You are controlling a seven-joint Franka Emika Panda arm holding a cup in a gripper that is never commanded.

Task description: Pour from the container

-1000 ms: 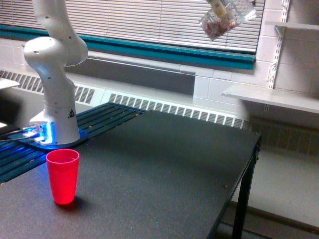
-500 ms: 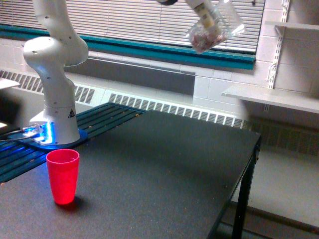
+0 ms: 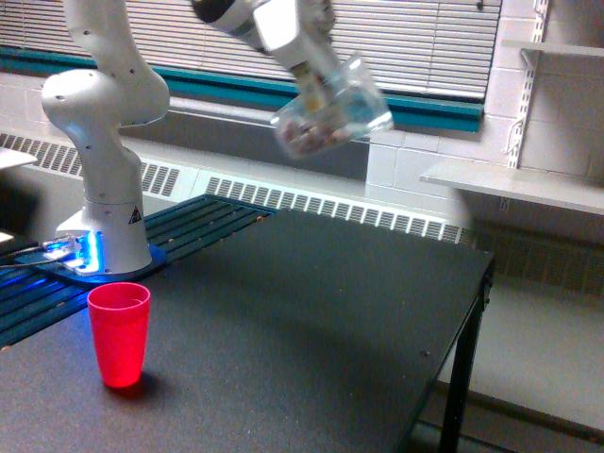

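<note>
The container (image 3: pixel 332 118), a clear plastic cup with small pinkish-white pieces at its bottom, hangs tilted high above the middle of the black table (image 3: pixel 283 321). Its mouth points up toward the exterior view's right. My gripper (image 3: pixel 316 83) is shut on the container from above, coming in from the upper left. A red cup (image 3: pixel 120 333) stands upright on the table near the front left, far below and to the left of the container.
The arm's white base (image 3: pixel 104 189) stands at the table's left with a blue light at its foot. The table's right edge (image 3: pixel 462 340) drops to the floor. A window with blinds and white wall shelves (image 3: pixel 514 184) lie behind.
The gripper has carried the container down and toward the exterior view's left, from the top right corner to above the table's middle. The red cup has not moved.
</note>
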